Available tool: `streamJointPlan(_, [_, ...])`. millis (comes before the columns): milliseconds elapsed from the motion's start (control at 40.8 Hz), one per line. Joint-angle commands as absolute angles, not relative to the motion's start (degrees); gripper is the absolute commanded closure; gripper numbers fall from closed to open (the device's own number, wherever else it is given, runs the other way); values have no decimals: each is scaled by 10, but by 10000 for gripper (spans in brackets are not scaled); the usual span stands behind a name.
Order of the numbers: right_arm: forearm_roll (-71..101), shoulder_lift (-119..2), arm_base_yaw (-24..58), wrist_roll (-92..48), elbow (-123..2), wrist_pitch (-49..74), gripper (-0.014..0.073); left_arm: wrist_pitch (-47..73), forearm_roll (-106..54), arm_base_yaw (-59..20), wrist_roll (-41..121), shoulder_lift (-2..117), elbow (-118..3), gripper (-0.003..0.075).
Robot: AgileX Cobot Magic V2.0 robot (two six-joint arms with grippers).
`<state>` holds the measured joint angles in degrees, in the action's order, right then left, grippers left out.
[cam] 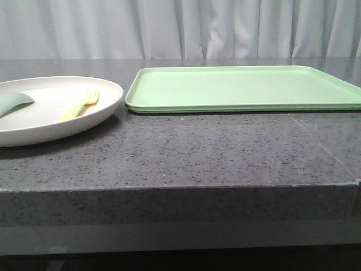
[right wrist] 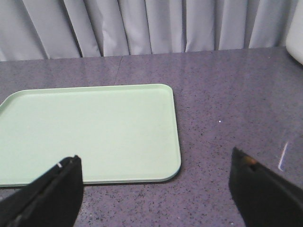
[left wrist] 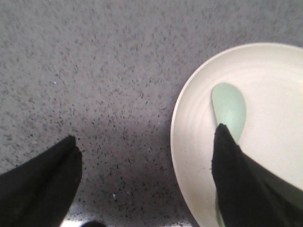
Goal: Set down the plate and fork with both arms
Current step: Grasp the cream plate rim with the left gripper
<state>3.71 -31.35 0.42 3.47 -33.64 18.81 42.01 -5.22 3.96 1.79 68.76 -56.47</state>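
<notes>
The cream-white plate (cam: 51,121) sits at the left of the dark stone table. The pale yellow fork (cam: 80,105) lies in it, next to a sage-green rounded utensil (cam: 14,103). Neither arm shows in the front view. In the left wrist view my left gripper (left wrist: 144,146) is open above the plate's (left wrist: 265,80) edge, one finger over the green utensil (left wrist: 229,111), the other over bare table. The fork is out of that view. In the right wrist view my right gripper (right wrist: 156,165) is open and empty above the table, near a corner of the green tray (right wrist: 90,130).
The flat light green tray (cam: 242,87) lies at the back right, just right of the plate. Grey curtains hang behind the table. The table's front edge (cam: 180,189) runs across the front view.
</notes>
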Motion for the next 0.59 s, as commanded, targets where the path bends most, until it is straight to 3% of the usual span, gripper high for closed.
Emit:
streamJointPlan(0, [33,-319,2,31,-356,139,-51,447,-67,40,19,730,-618,196])
streamJointPlan(564, [33,-319,2,31,-356,139,-51,445,-83,16,19,863,-648,218])
